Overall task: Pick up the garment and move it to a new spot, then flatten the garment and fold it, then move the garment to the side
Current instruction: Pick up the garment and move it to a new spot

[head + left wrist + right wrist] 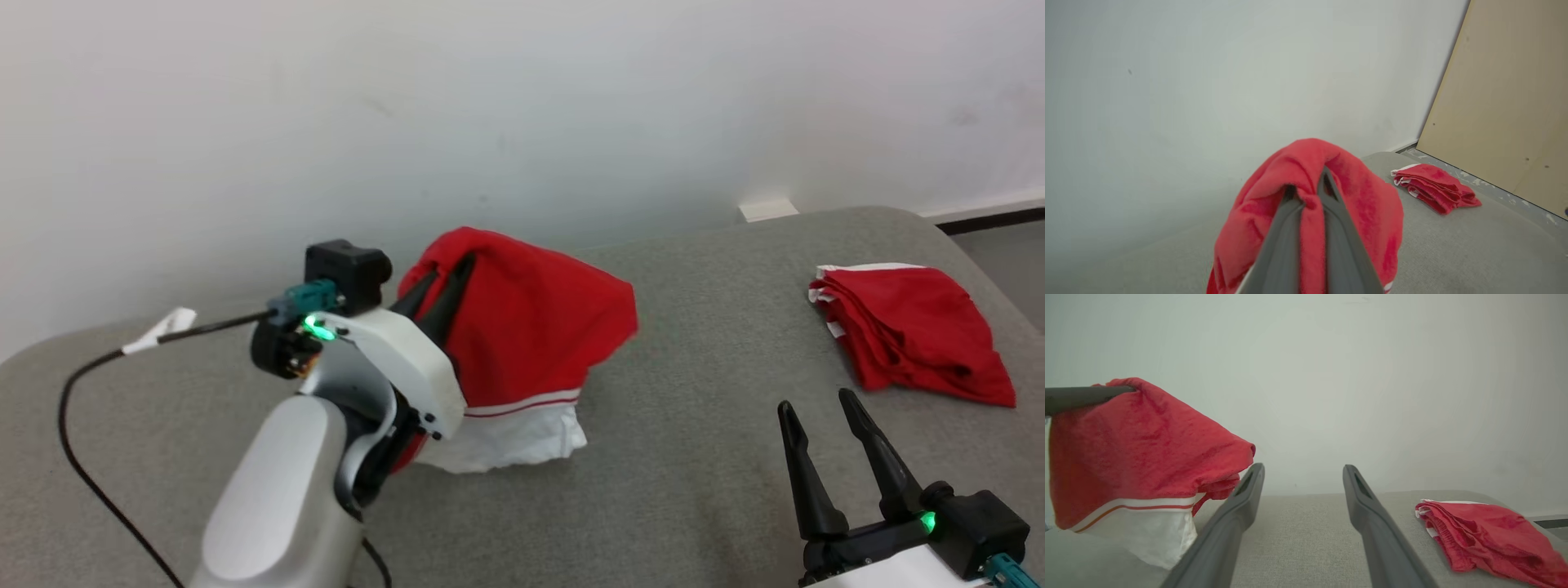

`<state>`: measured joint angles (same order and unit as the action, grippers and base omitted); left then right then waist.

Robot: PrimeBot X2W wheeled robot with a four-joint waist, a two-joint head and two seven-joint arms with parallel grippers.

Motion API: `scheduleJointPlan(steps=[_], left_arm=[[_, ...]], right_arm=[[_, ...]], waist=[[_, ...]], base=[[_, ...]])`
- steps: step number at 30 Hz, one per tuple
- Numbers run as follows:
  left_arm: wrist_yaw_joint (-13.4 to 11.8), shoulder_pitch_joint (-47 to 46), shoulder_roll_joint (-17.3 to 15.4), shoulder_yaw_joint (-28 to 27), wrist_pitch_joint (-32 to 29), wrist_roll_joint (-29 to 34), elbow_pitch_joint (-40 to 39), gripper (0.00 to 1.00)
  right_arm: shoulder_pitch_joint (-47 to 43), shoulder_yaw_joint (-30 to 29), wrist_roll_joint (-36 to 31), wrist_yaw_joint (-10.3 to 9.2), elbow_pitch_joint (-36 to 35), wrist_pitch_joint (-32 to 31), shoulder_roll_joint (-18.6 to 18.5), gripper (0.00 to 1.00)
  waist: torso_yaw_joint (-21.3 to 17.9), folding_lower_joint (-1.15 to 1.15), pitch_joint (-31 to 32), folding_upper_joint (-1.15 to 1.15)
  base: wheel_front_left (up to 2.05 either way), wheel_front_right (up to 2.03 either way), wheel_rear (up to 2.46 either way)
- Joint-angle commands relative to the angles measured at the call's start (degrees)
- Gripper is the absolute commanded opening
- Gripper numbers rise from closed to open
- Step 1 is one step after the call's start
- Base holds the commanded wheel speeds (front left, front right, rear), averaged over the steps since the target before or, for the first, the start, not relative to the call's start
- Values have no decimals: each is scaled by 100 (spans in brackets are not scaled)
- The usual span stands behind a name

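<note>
Now left hand [451, 264] pinches red garment [531, 327], hanging vertical, white hem [506, 441] down; right hand [815, 400] wide, empty.

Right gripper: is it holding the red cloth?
No, the right gripper stands open with nothing between its jaws.

Soft cloth garment [531, 327]; matt, coarse-woven grey upholstery [694, 457].

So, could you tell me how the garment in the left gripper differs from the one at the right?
The held garment hangs draped from the left gripper; the folded garment lies on the grey surface. The held garment shows a broad white band; the folded garment only thin white edges. Both are red.
</note>
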<state>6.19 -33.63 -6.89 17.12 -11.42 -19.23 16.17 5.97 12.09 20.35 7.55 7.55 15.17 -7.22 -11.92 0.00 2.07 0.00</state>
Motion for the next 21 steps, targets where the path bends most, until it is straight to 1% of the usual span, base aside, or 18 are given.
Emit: scheduleJointPlan(steps=[1,5,9,10,11,12,13,14,18,21], left_arm=[[-54,190,102,59,118,-107,89,0],[-87,428,290,259,557,-227,596,0],[-54,595,367,586,947,-360,1445,0],[-29,592,372,710,997,-364,1665,10],[-8,599,377,832,1008,-407,1907,35],[21,601,379,934,1010,-490,2122,80],[21,601,379,934,1010,-490,2122,80],[24,560,377,1041,1024,-498,2312,100],[71,337,385,1359,1321,-741,2675,100],[33,183,385,1526,1563,-842,2774,100]], right_arm=[[63,2,12,-12,8,-7,-16,100],[130,106,63,-13,37,-7,16,100],[212,135,101,-13,66,-7,-18,100],[225,156,114,-13,69,-6,-23,100],[230,167,124,-13,72,-7,-31,100],[224,173,127,-13,75,-7,-38,100],[224,173,127,-13,75,-7,-38,100],[221,181,128,-13,81,-7,-39,100],[197,167,137,-13,96,-7,-70,100],[157,169,123,-13,103,-6,-77,100]], waist=[[-273,0,-44,0],[-558,0,-122,0],[-747,0,-183,0],[-783,0,-194,0],[-810,0,-206,0],[-825,0,-215,0],[-825,0,-215,0],[-834,0,-225,0],[-766,0,-244,0],[-621,0,-230,0]], base=[[0,0,0],[0,0,0],[0,0,0],[0,0,0],[0,0,0],[0,0,0],[0,0,0],[0,0,0],[0,0,0],[0,0,0]])
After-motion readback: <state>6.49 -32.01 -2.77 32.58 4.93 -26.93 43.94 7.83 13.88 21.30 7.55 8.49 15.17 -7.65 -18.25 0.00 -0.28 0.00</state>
